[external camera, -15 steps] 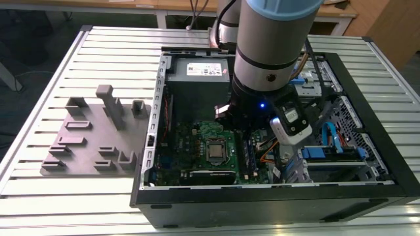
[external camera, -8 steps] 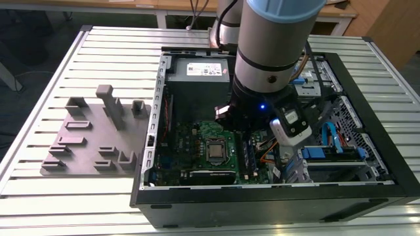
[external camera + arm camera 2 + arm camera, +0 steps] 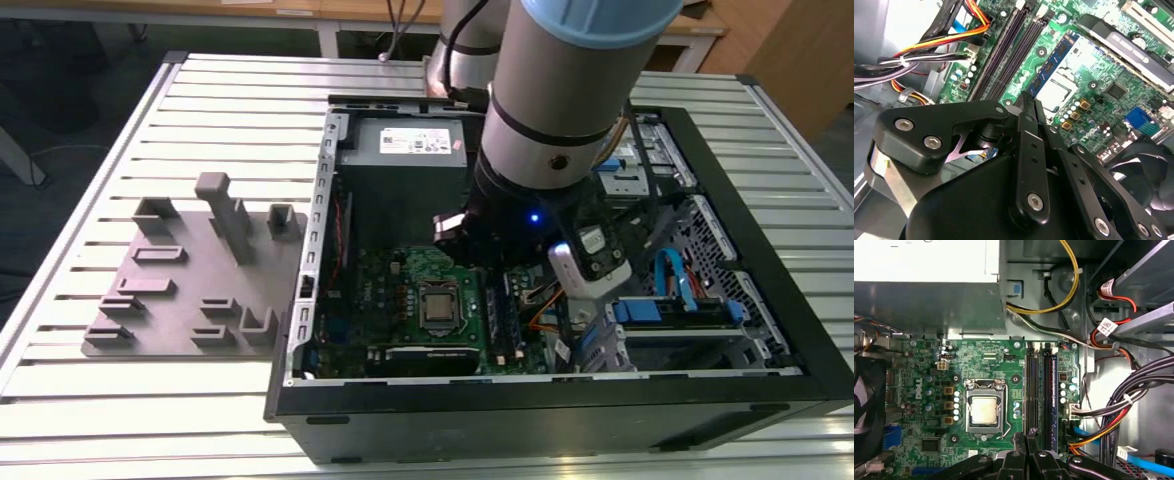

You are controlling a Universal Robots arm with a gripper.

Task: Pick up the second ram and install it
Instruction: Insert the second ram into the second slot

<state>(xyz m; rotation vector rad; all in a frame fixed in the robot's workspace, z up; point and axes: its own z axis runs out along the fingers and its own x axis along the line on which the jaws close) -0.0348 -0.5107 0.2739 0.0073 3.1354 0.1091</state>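
**Memory stick poised over its slot**

The second ram (image 3: 1054, 70), a blue-green board clamped edge-on between closed jaws, hangs over the black memory slots (image 3: 1038, 390) beside the CPU socket (image 3: 985, 407). The gripper (image 3: 1029, 107) is inside the open computer case (image 3: 747, 390); slight tilt or offset could jam the board against the slot walls.
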